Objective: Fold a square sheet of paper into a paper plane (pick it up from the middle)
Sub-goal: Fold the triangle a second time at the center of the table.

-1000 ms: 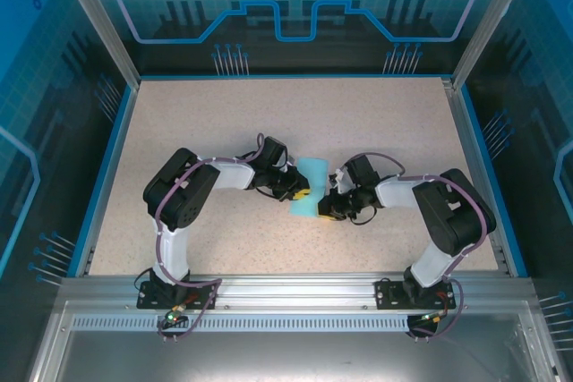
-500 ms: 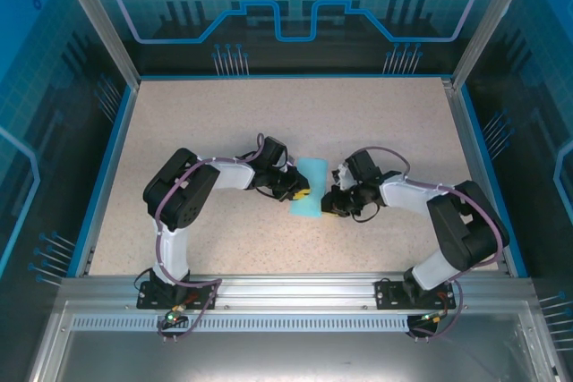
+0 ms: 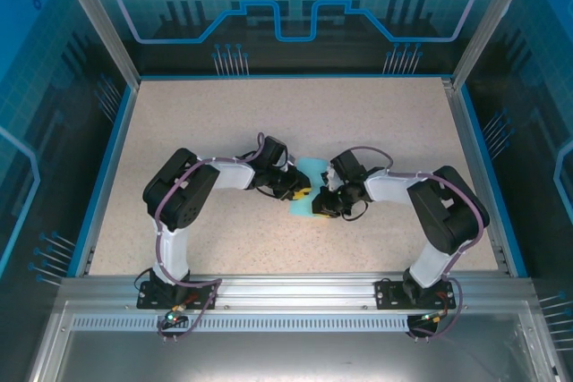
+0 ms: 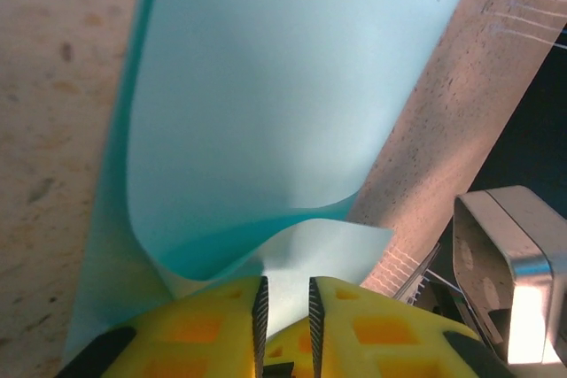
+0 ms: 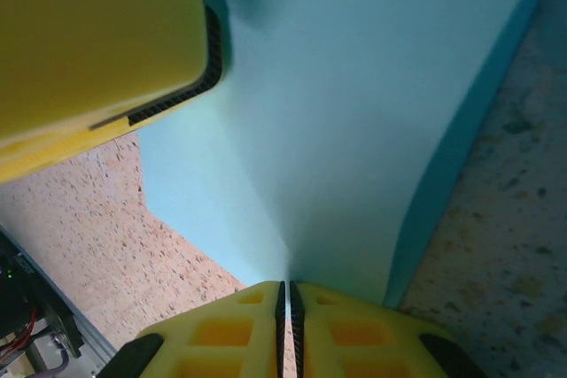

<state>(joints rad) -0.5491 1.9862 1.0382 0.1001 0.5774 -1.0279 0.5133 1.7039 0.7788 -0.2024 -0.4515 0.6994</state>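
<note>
The paper [image 3: 307,172] lies near the middle of the tabletop [image 3: 224,123], light cyan and partly lifted off the surface, with an end effector on each side of it.

The left end effector [image 3: 303,192] comes to the paper from its left side. In the left wrist view its yellow fingers [image 4: 208,325] stand slightly apart at a paper [image 4: 283,86] edge: a thin strip of the sheet shows in the narrow slot between the black pads. Just above the fingertips the sheet curls up and over in a soft loop, showing a darker cyan shaded underside, and the rest of it runs away from the fingers over the speckled tabletop [image 4: 53,130].

The right end effector [image 3: 324,206] meets the paper from its right side, at the near end. In the right wrist view its fingers [image 5: 217,334] are pressed together on the paper [image 5: 354,112], the pads almost touching, and a faint ridge in the sheet runs straight into the slit between them. At the paper's upper left in that view, one yellow finger [image 5: 89,42] of the left end effector sits over the sheet. Bare tabletop [image 5: 505,219] shows beside the paper's right edge.
</note>
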